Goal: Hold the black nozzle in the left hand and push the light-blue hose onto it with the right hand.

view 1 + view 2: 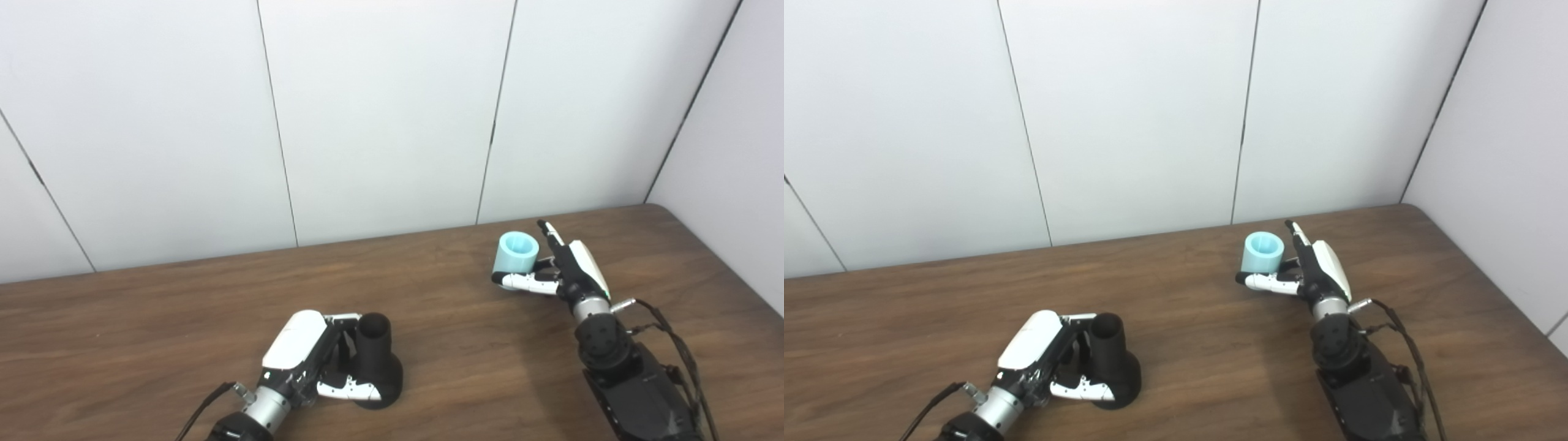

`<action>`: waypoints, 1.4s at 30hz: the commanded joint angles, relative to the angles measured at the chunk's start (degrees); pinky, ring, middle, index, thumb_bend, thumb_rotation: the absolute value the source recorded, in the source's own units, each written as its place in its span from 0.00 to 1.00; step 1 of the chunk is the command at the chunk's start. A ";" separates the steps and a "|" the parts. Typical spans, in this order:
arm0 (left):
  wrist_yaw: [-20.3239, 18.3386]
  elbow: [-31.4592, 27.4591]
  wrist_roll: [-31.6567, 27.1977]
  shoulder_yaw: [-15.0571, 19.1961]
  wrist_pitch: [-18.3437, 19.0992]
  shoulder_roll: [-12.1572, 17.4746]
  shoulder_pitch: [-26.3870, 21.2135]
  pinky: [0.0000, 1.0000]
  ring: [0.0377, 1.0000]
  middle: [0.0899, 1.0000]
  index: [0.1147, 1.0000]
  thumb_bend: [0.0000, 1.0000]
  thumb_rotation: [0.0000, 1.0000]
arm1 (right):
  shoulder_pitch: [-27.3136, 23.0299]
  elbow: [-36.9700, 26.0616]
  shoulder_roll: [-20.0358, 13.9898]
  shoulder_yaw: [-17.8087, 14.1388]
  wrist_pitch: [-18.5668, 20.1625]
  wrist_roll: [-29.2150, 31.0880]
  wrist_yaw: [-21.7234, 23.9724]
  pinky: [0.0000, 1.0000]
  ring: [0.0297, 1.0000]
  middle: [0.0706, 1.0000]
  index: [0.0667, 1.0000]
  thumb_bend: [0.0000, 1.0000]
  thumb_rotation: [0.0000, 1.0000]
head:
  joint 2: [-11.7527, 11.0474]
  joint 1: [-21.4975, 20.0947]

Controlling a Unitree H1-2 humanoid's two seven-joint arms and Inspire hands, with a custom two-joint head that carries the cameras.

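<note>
Left hand fingers wrap the nozzle; right hand fingers cradle the hose.

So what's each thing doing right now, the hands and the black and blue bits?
Nozzle: upright on the table, open end up, nothing fitted on it.
Hose: short piece standing upright, opening up, apart from the nozzle.
Left hand: fingers wrapped round the nozzle.
Right hand: fingers apart around the hose, thumb in front; firm grip cannot be told.
Table: both parts rest on it.
</note>
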 commanded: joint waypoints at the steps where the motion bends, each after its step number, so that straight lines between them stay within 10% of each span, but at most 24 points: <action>1: -8.54 5.26 2.89 -4.02 5.57 0.82 7.67 0.21 0.32 0.38 0.47 0.49 0.00 | -1.68 -0.18 0.18 1.23 -2.12 0.30 1.92 0.78 0.91 0.95 0.97 1.00 0.42 | 0.04 -0.09; 25: -8.71 4.58 2.83 -3.99 5.72 1.07 7.93 0.24 0.33 0.39 0.47 0.50 0.00 | -1.16 1.27 2.32 -0.85 -7.90 5.10 2.34 0.54 0.59 0.60 0.60 0.98 0.11 | 0.56 -0.30; 28: -8.77 4.33 2.72 -3.92 5.79 1.10 8.02 0.23 0.33 0.39 0.47 0.49 0.00 | -1.08 1.21 3.10 -1.50 -8.25 4.55 0.70 0.49 0.54 0.53 0.53 0.92 0.06 | 0.60 -0.38; 31: -8.57 4.60 2.91 -4.00 5.60 1.12 7.91 0.22 0.32 0.38 0.47 0.49 0.00 | -1.25 1.77 3.68 -2.00 -8.93 4.21 -0.82 0.47 0.53 0.51 0.46 0.56 0.12 | 0.60 -0.38; 42: -8.85 4.31 2.70 -3.88 5.76 1.18 7.94 0.23 0.32 0.38 0.47 0.49 0.00 | -1.15 2.38 4.19 -2.87 -10.79 4.33 -2.69 0.40 0.44 0.45 0.44 0.53 0.00 | 0.85 -0.39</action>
